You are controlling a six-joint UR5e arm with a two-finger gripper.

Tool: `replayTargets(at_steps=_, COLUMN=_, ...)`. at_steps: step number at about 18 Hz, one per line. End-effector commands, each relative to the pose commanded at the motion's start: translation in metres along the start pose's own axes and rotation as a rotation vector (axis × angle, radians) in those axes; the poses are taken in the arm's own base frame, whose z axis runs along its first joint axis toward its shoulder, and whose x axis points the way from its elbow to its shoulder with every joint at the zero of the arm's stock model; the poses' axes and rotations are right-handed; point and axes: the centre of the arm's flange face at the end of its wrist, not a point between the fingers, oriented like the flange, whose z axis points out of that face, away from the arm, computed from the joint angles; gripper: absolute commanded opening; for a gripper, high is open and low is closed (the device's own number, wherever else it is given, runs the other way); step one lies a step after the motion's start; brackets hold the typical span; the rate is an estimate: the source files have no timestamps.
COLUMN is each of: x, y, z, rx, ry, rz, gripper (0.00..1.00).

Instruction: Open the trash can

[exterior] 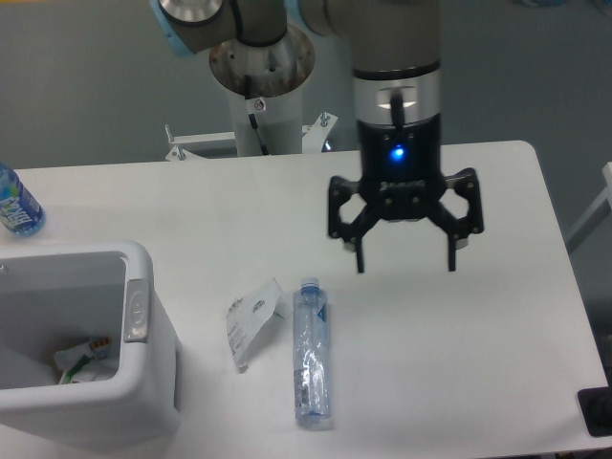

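A: Our hand (405, 256) hangs empty, fingers spread apart, above the table (497, 316) toward its right edge.

B: We see the trash can (86, 373) at the front-left corner, lid open; probably we only need to retreat.

nothing readable here tbh, crumpled white paper wrapper (252, 320) centre-bottom has dark print too blurry to read, blue-labelled plastic bottle (16, 207) at left edge same, label just mush

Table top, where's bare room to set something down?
The white table is bare right of the clear plastic bottle, and behind it toward the far edge. It's crowded between the white plastic trash can, crumpled paper and bottle.
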Motion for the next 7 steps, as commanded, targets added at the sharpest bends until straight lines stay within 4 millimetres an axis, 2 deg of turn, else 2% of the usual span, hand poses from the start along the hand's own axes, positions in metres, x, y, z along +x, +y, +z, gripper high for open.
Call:
replayTargets(at_steps=2, x=-0.007, y=0.016, z=-0.001, rx=-0.035, ry=0.016, rz=0.122, gripper=1.00)
replayTargets(at_steps=3, x=-0.010, y=0.023, z=-0.008, rx=-0.042, ry=0.012, rz=0.178, gripper=1.00)
replayTargets(at_steps=5, x=-0.018, y=0.041, z=-0.011, rx=-0.063, ry=0.014, rz=0.228, gripper=1.00)
replayTargets(at_steps=7, x=-0.018, y=0.044, z=-0.013, rx=-0.066, ry=0.015, rz=0.230, gripper=1.00)
